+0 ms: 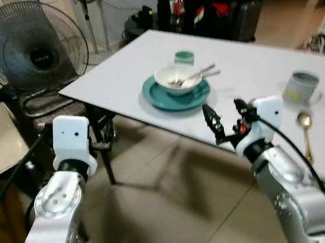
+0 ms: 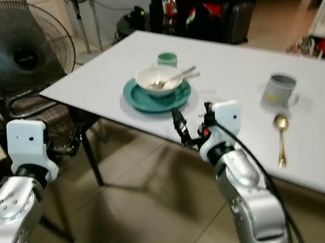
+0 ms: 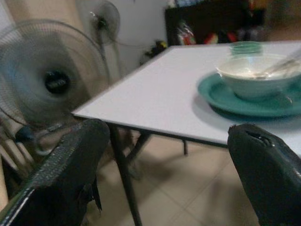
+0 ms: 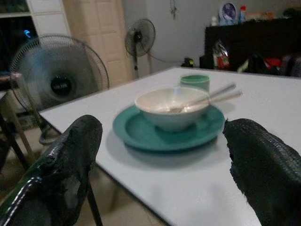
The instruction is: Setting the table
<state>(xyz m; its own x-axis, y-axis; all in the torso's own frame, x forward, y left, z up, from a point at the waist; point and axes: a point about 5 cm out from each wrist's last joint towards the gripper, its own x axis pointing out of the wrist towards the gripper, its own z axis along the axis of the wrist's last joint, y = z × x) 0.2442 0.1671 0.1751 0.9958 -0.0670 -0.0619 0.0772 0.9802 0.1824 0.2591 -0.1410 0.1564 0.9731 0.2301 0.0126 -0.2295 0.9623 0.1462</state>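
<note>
Currently listing: a white table (image 1: 250, 67) is carrying a teal plate (image 1: 176, 94) near its front edge, toward the left corner, and a white bowl (image 1: 177, 78) is sitting on that plate with two spoons (image 1: 195, 75) leaning in it, handles pointing right. A small green cup (image 1: 184, 57) is standing just behind the plate. A grey mug (image 1: 301, 87) is standing further right, and a gold spoon (image 1: 306, 133) is lying near the front edge below it. The right gripper (image 1: 227, 118) is hovering at the front edge just right of the plate, fingers spread wide and holding nothing. The left gripper (image 3: 164, 169) is hanging off the table's left corner over the tiled floor (image 1: 173, 214), fingers likewise parted and empty. A standing fan (image 1: 32, 45) is resting behind a chair (image 1: 37, 100) left of the table.
</note>
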